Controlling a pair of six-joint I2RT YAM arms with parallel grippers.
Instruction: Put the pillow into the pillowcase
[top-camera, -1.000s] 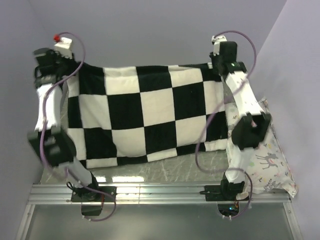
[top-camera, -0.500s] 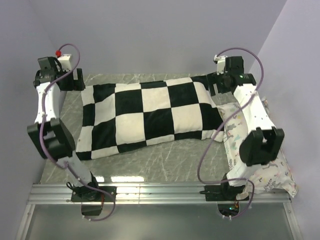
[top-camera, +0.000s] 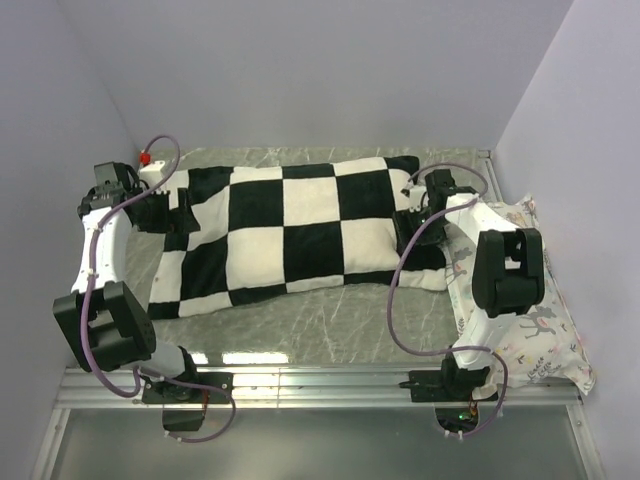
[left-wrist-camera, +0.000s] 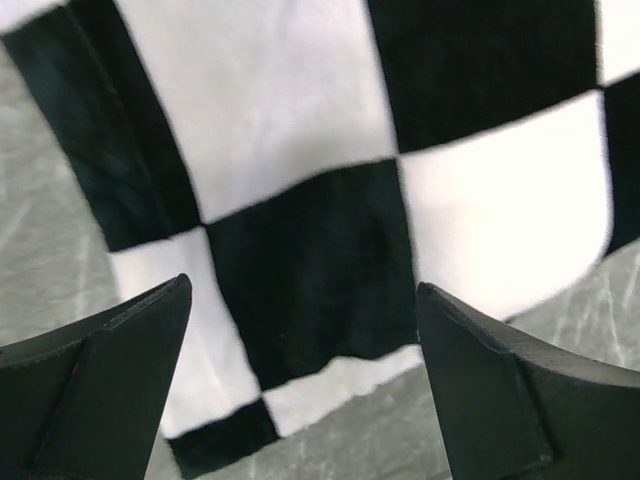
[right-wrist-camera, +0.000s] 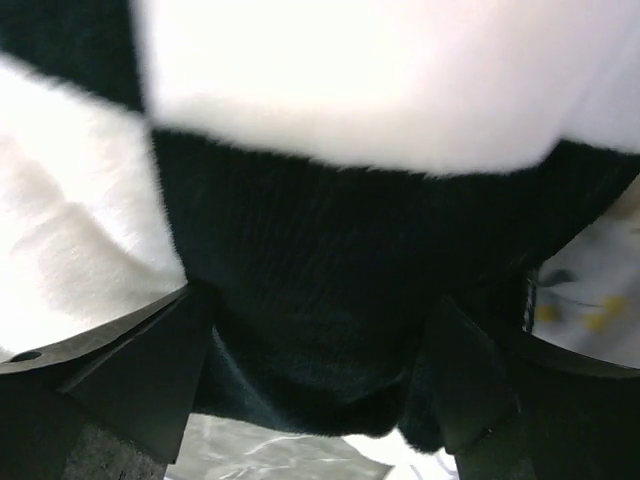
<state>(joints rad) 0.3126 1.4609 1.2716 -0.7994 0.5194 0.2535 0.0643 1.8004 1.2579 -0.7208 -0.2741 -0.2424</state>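
Robot test cell, worked by me from a remote station: plain pale-violet walls (top-camera: 300, 70) close in beyond and on both sides of my left gripper (left-wrist-camera: 302, 290) and right gripper (right-wrist-camera: 315, 300). A grey marbled tabletop (top-camera: 330, 320) lies beneath them. Behind them, my arms' bases are bolted to a bare aluminium rail (top-camera: 320, 385), with purple cables (top-camera: 390, 310) looping loose alongside. It looks like a lab booth, not a home.
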